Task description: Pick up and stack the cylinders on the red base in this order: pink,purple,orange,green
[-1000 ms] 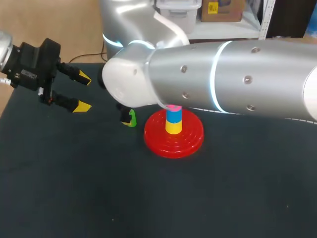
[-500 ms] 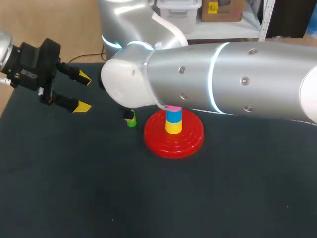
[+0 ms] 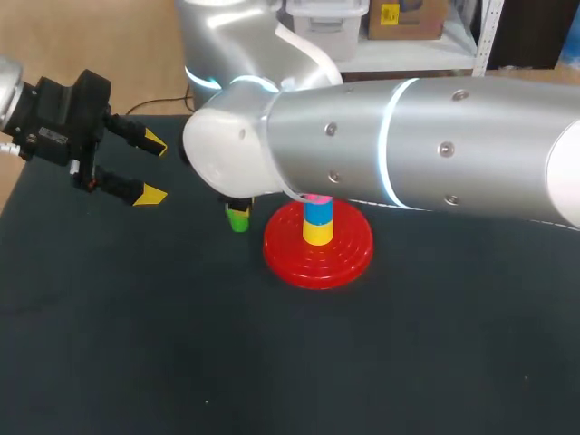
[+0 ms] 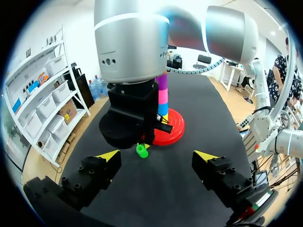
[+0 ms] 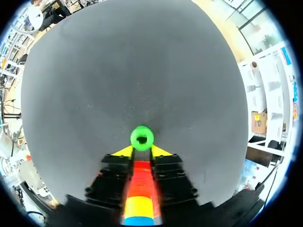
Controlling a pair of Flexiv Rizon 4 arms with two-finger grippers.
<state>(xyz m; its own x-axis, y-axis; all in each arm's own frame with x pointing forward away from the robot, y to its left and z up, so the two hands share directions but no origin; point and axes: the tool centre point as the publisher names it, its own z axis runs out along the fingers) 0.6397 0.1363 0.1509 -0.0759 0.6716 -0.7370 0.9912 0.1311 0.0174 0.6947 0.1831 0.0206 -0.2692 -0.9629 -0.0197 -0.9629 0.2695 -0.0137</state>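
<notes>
The red base (image 3: 349, 256) carries a stack (image 3: 318, 220) of yellow, blue and pink cylinders; the left wrist view shows a purple one on top (image 4: 162, 82). Just left of the base, a green cylinder (image 3: 238, 218) stands on the table. My right gripper (image 3: 237, 212) comes down over it. In the right wrist view its yellow tips are closing in on the green cylinder (image 5: 142, 138) from both sides, but my right gripper (image 5: 142, 151) is not yet shut on it. My left gripper (image 3: 147, 169) hangs open and empty at the far left, and in its own view my left gripper (image 4: 157, 156) faces the green cylinder (image 4: 141, 150).
The dark table mat (image 3: 272, 362) spreads in front of the base. My right arm (image 3: 408, 145) crosses over the back of the table and hides the top of the stack in the head view.
My right gripper's fingers have closed in on the green cylinder, which now stands more upright. The left arm and the stack have not moved.
</notes>
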